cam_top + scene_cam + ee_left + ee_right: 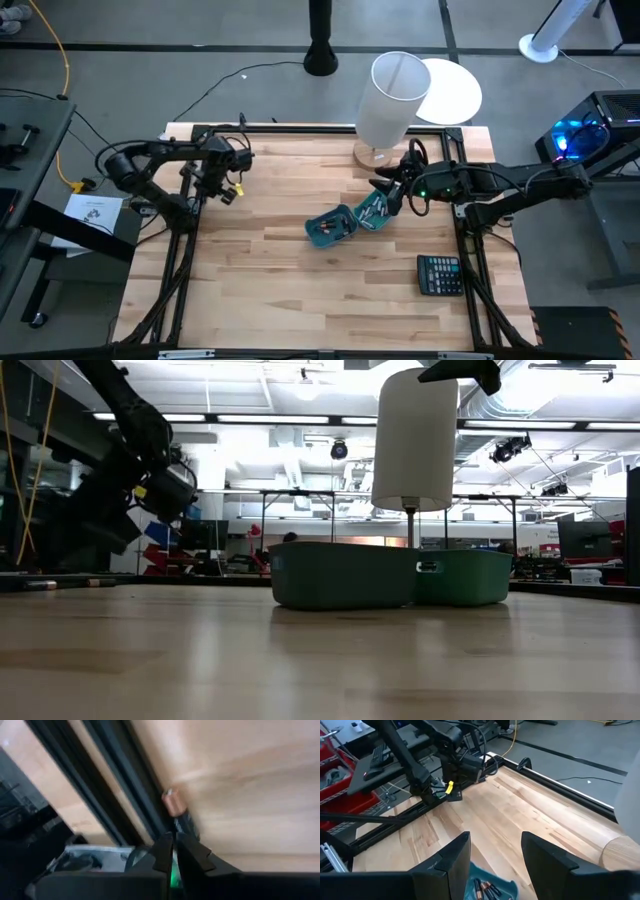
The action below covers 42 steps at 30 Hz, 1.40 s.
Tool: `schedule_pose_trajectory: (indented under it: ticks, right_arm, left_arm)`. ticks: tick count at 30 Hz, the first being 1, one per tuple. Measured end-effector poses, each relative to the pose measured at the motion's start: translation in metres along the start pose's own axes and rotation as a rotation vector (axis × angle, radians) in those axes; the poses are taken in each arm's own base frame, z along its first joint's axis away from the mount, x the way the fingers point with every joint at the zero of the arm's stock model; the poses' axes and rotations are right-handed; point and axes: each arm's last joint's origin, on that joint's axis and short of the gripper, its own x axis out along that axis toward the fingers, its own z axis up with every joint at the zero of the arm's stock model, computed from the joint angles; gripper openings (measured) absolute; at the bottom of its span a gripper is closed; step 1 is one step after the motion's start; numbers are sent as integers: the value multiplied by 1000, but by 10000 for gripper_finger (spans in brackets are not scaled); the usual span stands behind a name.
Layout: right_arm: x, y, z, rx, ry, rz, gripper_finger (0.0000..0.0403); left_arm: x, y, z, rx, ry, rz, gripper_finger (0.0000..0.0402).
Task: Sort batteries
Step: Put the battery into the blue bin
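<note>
One battery [176, 809] lies just beyond the tips of the closed left gripper [174, 840], beside the table's black rail [120, 785]. Well apart, the right gripper [495, 855] hangs open over the teal bins [345, 222].

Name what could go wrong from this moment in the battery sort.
1. The left claw has its fingers together, but the copper-topped battery lies beyond the tips beside the black frame rail, so it may have missed and lift away empty.
2. A retry there could jam the fingers against that rail or push the battery under it.
3. The right claw hangs open over a teal bin near the white lamp; a wide swing could knock either.
</note>
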Motion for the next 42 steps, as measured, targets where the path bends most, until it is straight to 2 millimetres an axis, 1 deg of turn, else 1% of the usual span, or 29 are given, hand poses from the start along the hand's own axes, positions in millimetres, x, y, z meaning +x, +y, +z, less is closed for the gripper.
schedule_pose_trajectory:
  ticks: [7,14,18,22,25,29,34,36,39,42]
  right_arm:
    - [0,-1,-2,-21,25,0,172]
    - [0,-1,-3,-24,35,-5,172]
    - [0,-1,-3,-24,35,-5,172]
    - [0,-1,-3,-16,35,-5,172]
    - [0,-1,-3,-16,35,-6,172]
    - [0,-2,-3,-16,32,-11,172]
    - [0,-2,-3,-16,27,-18,172]
    - [0,-2,-3,-16,27,-19,172]
    - [0,-2,-3,-8,27,-19,172]
    - [0,-2,-3,11,25,-20,172]
  left_arm:
    - [4,-1,7,-11,-17,15,2]
    - [13,-1,13,-36,55,42,0]
    - [20,-5,18,-25,106,39,0]
    - [22,-10,20,-9,101,50,0]
    - [15,-14,23,8,77,37,0]
    - [-9,-20,28,41,-24,-21,0]
    - [-37,-16,30,47,-125,-49,0]
    - [-42,-15,29,41,-149,-63,0]
    - [-44,-15,31,62,-186,-78,0]
    - [-44,-14,39,18,-229,-128,6]
